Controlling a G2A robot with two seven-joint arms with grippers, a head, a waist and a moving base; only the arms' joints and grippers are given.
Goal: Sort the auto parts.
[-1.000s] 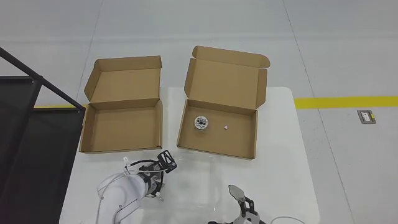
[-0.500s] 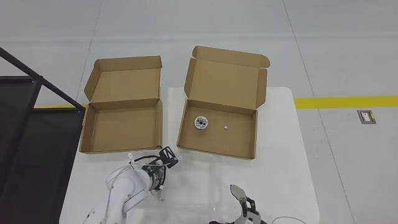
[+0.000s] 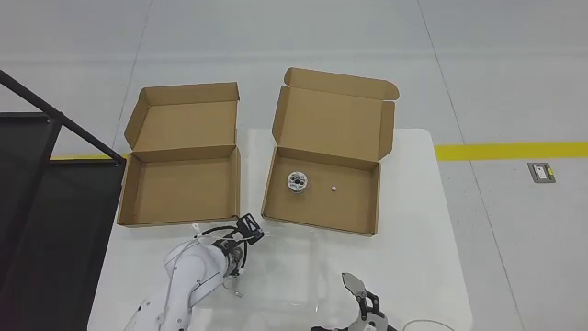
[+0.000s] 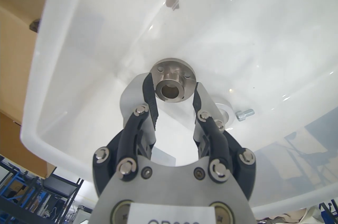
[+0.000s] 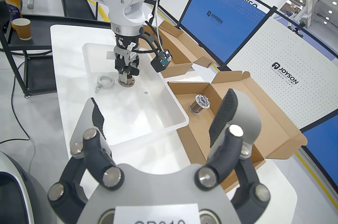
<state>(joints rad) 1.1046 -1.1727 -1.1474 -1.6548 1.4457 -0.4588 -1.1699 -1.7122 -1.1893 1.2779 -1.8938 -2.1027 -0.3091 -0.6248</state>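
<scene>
Left gripper (image 4: 172, 84) has edged toward the far edge of the tray (image 4: 237, 24) and is now closing around the flanged hub (image 4: 171, 70), which rests on the tray floor near its left end. Lifting looks next.

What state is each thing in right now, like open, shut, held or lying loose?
Left gripper: part open, closing around the flanged hub.
Flanged hub: not yet gripped, upright in the white tray.
Right gripper: open, holding nothing.
Metal ring: lying flat, loose in the tray.
Bolt: on its side beside the ring.
Left box: lid open.
Right box: lid open, round part inside.
</scene>
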